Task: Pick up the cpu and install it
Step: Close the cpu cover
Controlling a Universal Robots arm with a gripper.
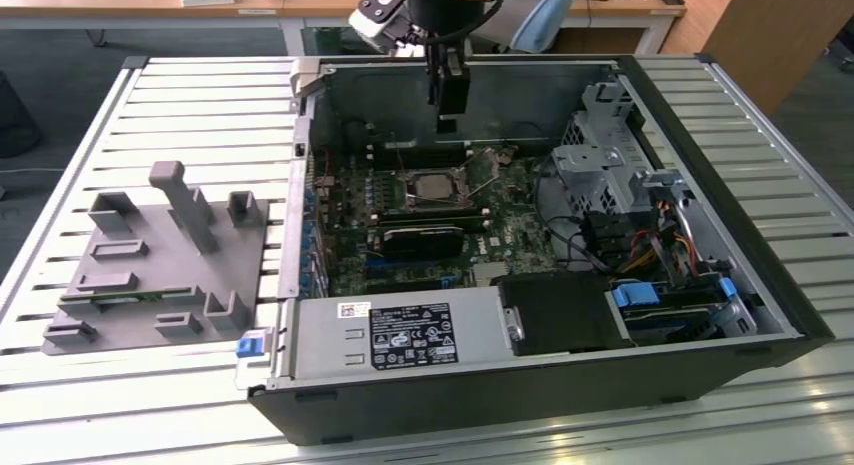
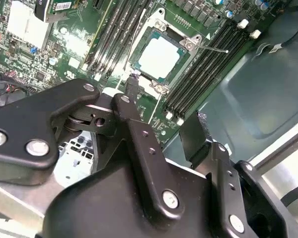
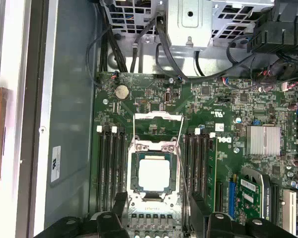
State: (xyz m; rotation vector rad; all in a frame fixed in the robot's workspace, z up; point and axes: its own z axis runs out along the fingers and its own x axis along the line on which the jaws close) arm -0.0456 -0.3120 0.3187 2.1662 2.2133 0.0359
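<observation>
The cpu [image 1: 430, 185] is a small silvery square lying flat in the motherboard socket inside the open computer case [image 1: 747, 235]. Both wrist views show the cpu [image 2: 159, 57] [image 3: 154, 174] seated in the socket's metal frame. The socket's load plate [image 3: 156, 124] is flipped open beside it, and a thin wire lever [image 3: 182, 148] stands raised. My gripper [image 1: 450, 107] hangs above the board, just behind the socket, clear of the chip. It is open [image 3: 159, 198] with nothing between the black fingers [image 2: 132, 87].
A grey tray [image 1: 154, 265] with upright holders sits on the slatted table at the exterior view's left. Inside the case are a power supply [image 1: 400, 335], a drive cage [image 1: 601, 165], cables [image 1: 654, 250] and dark RAM sticks [image 1: 427, 225] beside the socket.
</observation>
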